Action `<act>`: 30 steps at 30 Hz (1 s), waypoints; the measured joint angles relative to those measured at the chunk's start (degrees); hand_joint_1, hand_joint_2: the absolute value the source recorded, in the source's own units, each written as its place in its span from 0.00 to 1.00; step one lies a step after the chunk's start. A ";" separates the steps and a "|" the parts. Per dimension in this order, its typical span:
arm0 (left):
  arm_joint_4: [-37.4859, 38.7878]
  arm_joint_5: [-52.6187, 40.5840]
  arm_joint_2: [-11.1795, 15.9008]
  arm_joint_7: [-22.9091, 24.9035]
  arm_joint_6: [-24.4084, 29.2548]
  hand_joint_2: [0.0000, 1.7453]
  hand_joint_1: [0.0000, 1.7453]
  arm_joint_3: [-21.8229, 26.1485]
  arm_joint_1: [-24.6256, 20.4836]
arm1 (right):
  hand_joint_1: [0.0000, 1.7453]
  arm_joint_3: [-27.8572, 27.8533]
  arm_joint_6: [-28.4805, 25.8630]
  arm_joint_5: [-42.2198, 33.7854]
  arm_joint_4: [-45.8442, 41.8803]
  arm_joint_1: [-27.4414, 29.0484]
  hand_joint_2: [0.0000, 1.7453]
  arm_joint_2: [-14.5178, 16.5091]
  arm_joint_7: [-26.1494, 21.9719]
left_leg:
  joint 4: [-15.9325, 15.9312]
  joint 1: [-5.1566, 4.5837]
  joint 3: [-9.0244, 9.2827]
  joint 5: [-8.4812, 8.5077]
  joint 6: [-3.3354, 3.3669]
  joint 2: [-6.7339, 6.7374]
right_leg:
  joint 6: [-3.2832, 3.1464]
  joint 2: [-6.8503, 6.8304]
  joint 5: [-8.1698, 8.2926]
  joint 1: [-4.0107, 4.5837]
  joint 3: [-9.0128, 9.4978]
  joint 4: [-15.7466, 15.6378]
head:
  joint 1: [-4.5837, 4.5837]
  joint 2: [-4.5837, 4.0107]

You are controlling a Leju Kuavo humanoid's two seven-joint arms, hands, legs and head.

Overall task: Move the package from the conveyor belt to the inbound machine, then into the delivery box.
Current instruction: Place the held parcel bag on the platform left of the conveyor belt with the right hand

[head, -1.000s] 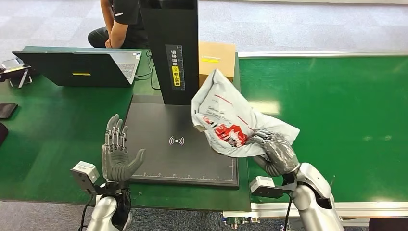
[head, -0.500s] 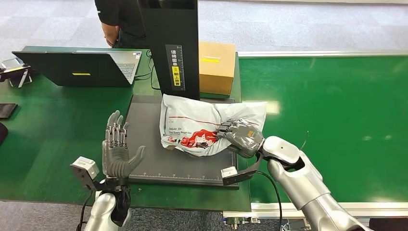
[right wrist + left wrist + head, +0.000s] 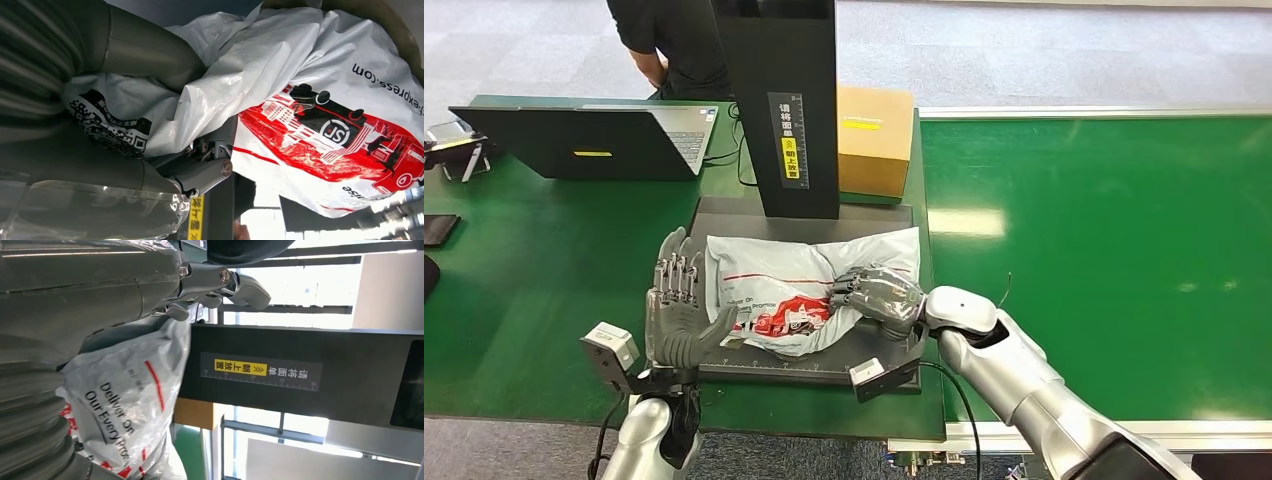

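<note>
package (image 3: 796,285) lengthwise across scanner plate (image 3: 734,222)

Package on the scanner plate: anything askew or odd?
The package is crumpled and lies skewed across the scanner plate, printed side up. The right hand grips its edge; the left hand, open, touches its other end. No damage is visible.

The package (image 3: 809,285) is white plastic with a red-and-black graphic and black lettering. The inbound machine (image 3: 784,110) is black with a yellow label strip. Table (image 3: 534,250) and conveyor belt (image 3: 1104,230) are both green, the box (image 3: 876,140) is plain brown cardboard, and both hands are grey.
</note>
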 joint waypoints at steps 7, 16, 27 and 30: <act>0.55 0.00 0.00 0.00 0.00 1.00 0.00 -0.15 -0.36 | 0.10 2.35 -3.81 -3.85 1.36 -0.02 1.00 1.43 -0.02 | 0.00 0.00 0.00 0.00 0.00 0.00 | 0.00 0.00 0.00 -0.01 0.00 0.00 | 0.01 0.00; 1.39 -0.13 0.00 -0.08 0.00 1.00 0.00 -0.70 -0.55 | 0.00 0.63 -4.23 -10.47 3.44 0.59 1.00 2.00 -0.04 | 0.01 -0.01 0.00 0.00 0.00 0.00 | 0.00 0.00 0.00 -0.01 -0.01 0.00 | 0.01 0.00; 2.79 -0.11 0.09 -0.81 0.02 1.00 0.00 -1.42 -0.94 | 0.00 -9.55 21.71 -45.58 -3.85 6.81 1.00 2.00 -0.08 | 0.01 -0.01 -0.02 -0.01 0.00 -0.01 | 0.00 0.00 0.00 -0.01 -0.03 -0.01 | 0.00 0.00; 3.02 -0.11 0.09 -0.87 0.02 1.00 0.00 -1.46 -0.96 | 0.00 -11.37 22.09 -46.05 -4.99 7.63 1.00 2.00 -0.08 | 0.01 -0.01 -0.02 -0.01 0.00 -0.01 | 0.00 0.00 0.00 -0.01 -0.03 -0.01 | -0.01 0.00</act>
